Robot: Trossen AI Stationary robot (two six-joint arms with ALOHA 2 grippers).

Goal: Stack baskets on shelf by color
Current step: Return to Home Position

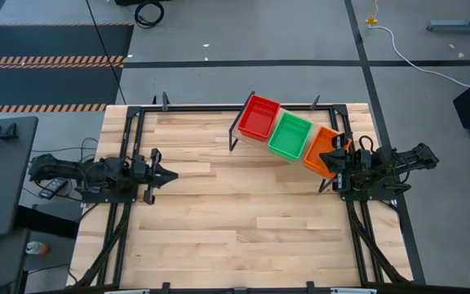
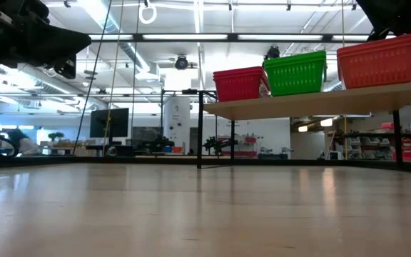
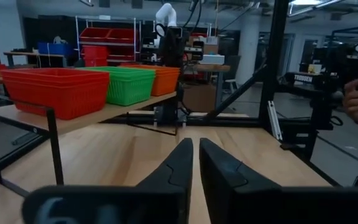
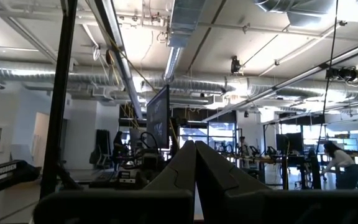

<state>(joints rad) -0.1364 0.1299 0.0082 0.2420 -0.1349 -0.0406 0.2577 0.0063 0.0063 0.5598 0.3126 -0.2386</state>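
The red stack, green stack and orange stack sit on the shelf, at 1 o'clock in the high view; the right gripper, jaws closed and empty, is at 3 o'clock, just beside the orange stack; the left gripper, closed too, waits at 9 o'clock. I think a careless swing of the right gripper could knock the orange stack off the tilted shelf.
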